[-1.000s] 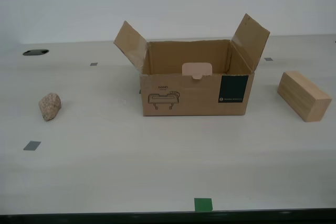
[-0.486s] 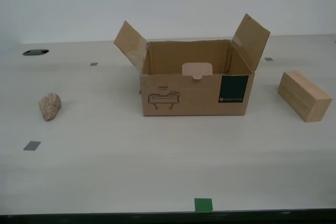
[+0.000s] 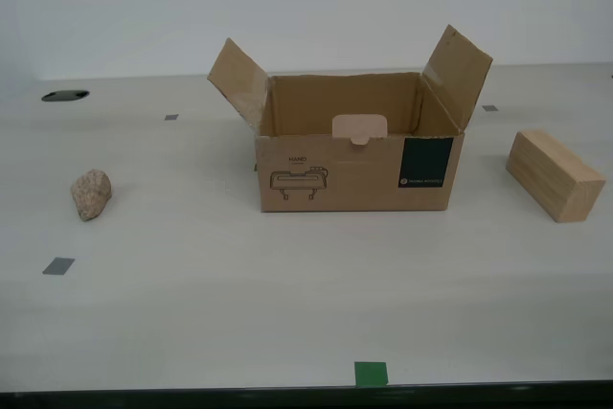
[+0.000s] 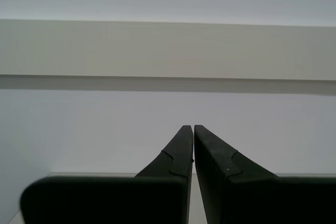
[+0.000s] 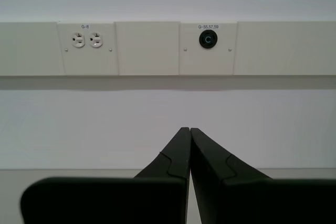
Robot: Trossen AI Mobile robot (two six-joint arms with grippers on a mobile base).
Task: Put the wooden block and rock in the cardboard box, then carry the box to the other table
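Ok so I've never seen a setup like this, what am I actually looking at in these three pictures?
This is a wheeled robot with two arms. One picture comes from a camera set apart from the robot, looking at a cream table. On it stands an open, empty-looking cardboard box, with a rock toward that view's left and a wooden block toward its right. The other two pictures come from cameras on each gripper. My first gripper and my second gripper are both shut, hold nothing, and face a wall.

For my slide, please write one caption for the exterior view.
Open cardboard box on cream table, rock and wooden block on opposite sides.
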